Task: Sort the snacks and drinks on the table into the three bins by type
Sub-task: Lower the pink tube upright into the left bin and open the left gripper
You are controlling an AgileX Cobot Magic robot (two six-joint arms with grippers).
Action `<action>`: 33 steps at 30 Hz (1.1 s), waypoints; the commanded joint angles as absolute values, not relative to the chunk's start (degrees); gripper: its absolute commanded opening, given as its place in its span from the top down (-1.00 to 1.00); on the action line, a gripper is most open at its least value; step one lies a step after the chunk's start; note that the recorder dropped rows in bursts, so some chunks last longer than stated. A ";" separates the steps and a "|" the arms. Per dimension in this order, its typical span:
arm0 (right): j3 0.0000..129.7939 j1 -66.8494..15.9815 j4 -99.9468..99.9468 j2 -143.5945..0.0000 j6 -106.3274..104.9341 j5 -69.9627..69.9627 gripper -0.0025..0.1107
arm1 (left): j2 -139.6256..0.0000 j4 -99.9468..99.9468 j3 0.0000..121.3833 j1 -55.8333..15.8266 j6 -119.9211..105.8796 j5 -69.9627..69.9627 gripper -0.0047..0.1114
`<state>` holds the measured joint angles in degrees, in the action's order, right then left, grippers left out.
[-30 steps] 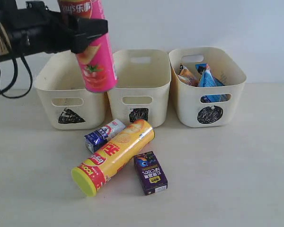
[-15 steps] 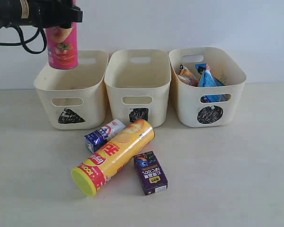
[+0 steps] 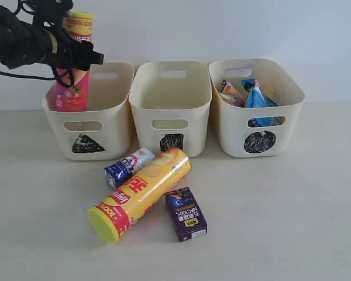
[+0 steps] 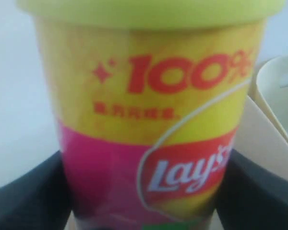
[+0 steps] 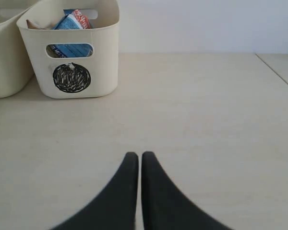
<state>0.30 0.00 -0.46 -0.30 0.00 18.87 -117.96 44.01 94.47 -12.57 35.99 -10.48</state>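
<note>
My left gripper (image 3: 75,57) is shut on the tall pink chip can (image 3: 74,88), which stands upright with its lower end inside the triangle bin (image 3: 88,126). The left wrist view is filled by this pink can (image 4: 149,110), with black fingers (image 4: 29,201) on both sides. A yellow can (image 3: 141,192) lies on the table (image 3: 292,211) in front of the bins. A blue-and-white carton (image 3: 127,166) lies behind it and a dark purple carton (image 3: 186,213) beside it. The circle bin (image 3: 257,126) holds the foil bags (image 3: 254,96). My right gripper (image 5: 136,155) is shut above bare table.
The square bin (image 3: 171,111) stands between the other two, and no contents show inside it. The circle bin (image 5: 72,62) is ahead of the right gripper. A table edge (image 5: 278,72) runs past it. A white wall stands behind the bins.
The left arm carried the pink can leftward from over the gap between two bins, then lowered it into the triangle bin. Other items have not moved.
</note>
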 commanded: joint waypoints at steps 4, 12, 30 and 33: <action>0.00 0.00 -0.62 0.00 0.00 18.58 0.96 | -117.76 36.31 95.03 -12.60 24.99 -15.28 0.85; 0.00 0.00 -0.62 0.00 0.00 18.58 0.96 | -117.76 25.23 95.03 -12.60 17.64 -14.73 0.85; 0.00 0.00 -0.62 0.00 0.00 18.58 0.96 | -117.76 22.90 95.03 -12.60 17.64 -15.96 -0.58; 0.00 0.00 -0.62 0.00 0.00 18.58 0.96 | -116.99 22.90 95.03 -12.60 17.64 -16.08 -0.58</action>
<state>0.30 0.00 -0.46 -0.30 0.00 18.87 -117.96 23.53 94.75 -12.57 17.77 -15.84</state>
